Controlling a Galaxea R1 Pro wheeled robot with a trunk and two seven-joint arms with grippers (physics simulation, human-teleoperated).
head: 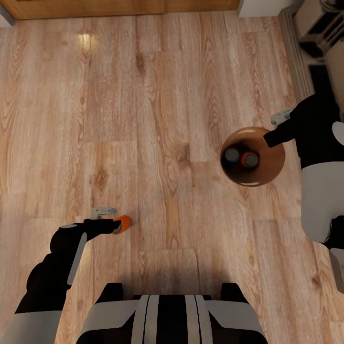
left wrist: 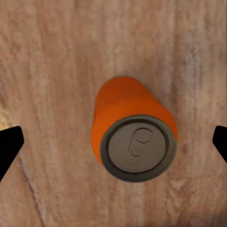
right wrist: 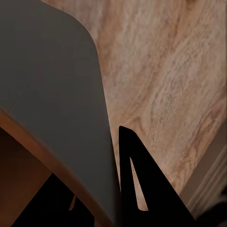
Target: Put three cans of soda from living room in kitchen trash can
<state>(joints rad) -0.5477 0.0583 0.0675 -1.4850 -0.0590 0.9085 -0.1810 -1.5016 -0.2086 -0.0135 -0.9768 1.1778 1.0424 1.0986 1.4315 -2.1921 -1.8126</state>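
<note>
A round glossy brown trash can (head: 253,156) stands on the light wood plank floor (head: 157,119), w/ two small soda cans in its dark inside: one showing its grey metal top (head: 232,154), the other (head: 249,159), orange-red, touching it on the side toward the right arm. The right gripper (head: 268,139) hangs over the bin's rim; in the right wrist view its black fingers (right wrist: 142,189) sit astride the bin's wall (right wrist: 52,94), one inside, one outside, parted but not shown touching it – cannot tell if it's a real grip. Well apart, the left gripper (head: 114,224) holds over the third soda can, orange w/ grey pull-tab top (left wrist: 135,130); in the left wrist view the can stands upright on the planks between the two black fingertips (left wrist: 9,149), which are spread wide, clear of it on both sides. Robot's grey-and-black trunk (head: 172,317) shows at the near edge.
</note>
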